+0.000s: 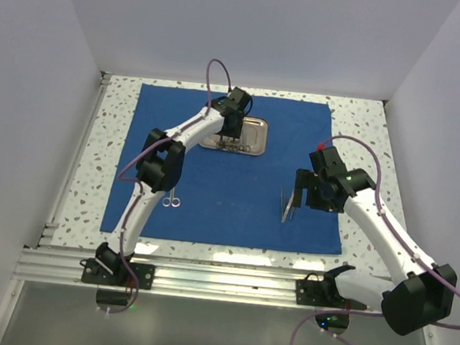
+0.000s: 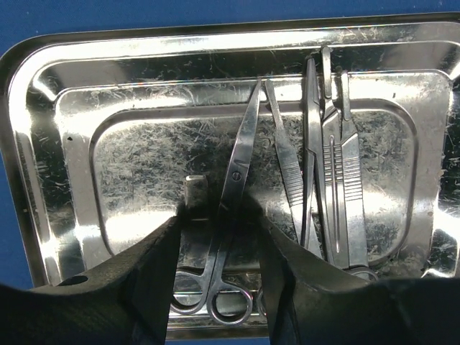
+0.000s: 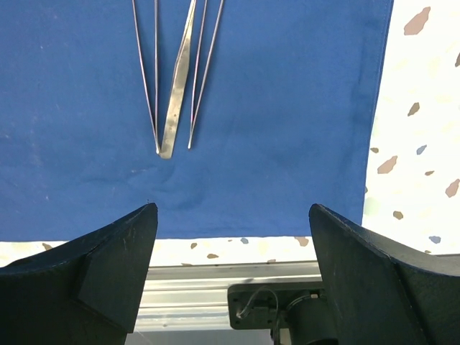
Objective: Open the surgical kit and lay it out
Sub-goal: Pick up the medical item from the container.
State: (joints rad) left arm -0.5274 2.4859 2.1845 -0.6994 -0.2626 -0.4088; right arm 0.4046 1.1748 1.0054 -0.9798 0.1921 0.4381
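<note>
The surgical kit's royal-blue cloth [image 1: 226, 209] lies spread flat on the table. Its steel tray [image 1: 259, 128] sits at the back centre. My left gripper [image 1: 231, 140] hangs over the tray, half open and closing. In the left wrist view the left gripper [image 2: 219, 244] straddles the shanks of a pair of scissors [image 2: 237, 172] lying in the tray [image 2: 43, 144], with gaps on both sides. Tweezers [image 2: 287, 165] and flat steel handles [image 2: 345, 194] lie to their right. Another pair of scissors [image 1: 172, 200] lies on the cloth at the left. My right gripper [image 1: 297, 199] [image 3: 231, 208] is open and empty, just short of tweezers [image 3: 176, 86] on the cloth.
Thin forceps [image 3: 147, 72] lie beside the tweezers on the cloth. Speckled tabletop [image 1: 365, 128] borders the cloth. An aluminium rail [image 1: 219, 282] with the arm bases runs along the near edge. White walls close in the left, right and back sides.
</note>
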